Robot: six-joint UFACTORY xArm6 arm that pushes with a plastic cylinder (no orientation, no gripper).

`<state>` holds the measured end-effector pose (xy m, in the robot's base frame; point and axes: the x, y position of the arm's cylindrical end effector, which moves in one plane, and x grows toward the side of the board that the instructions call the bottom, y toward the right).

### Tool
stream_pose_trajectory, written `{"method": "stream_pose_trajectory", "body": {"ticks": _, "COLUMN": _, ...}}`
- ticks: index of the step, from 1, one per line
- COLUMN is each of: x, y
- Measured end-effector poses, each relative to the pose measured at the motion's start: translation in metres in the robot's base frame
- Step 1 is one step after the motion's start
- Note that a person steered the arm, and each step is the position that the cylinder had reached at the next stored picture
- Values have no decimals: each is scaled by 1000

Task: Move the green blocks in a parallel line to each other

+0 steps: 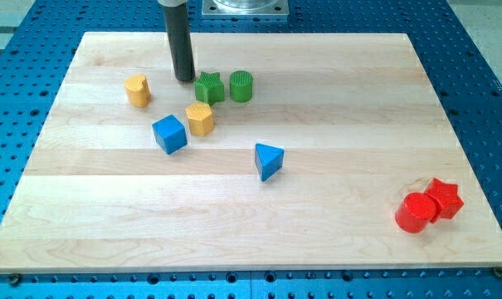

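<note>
Green star block (208, 87) and green cylinder (241, 85) stand side by side, just apart, near the desk's (333, 100) top centre. My tip (185, 78) rests just left of the star, apparently clear. No claw fitted; state not applicable. Blocks judged light, rigid, free-sliding. Star's points may turn it; push centrally on a flat flank.

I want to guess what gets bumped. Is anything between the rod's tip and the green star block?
No. In the camera view, my tip sits just left of the green star block, with only a sliver of bare board between them.
</note>
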<state>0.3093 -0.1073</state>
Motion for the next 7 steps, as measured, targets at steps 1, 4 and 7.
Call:
{"method": "stream_pose_trajectory", "body": {"ticks": 1, "x": 20, "y": 17}}
{"method": "stream_pose_trajectory", "body": {"ticks": 4, "x": 27, "y": 105}}
{"method": "stream_pose_trajectory", "body": {"ticks": 7, "x": 34, "y": 210}}
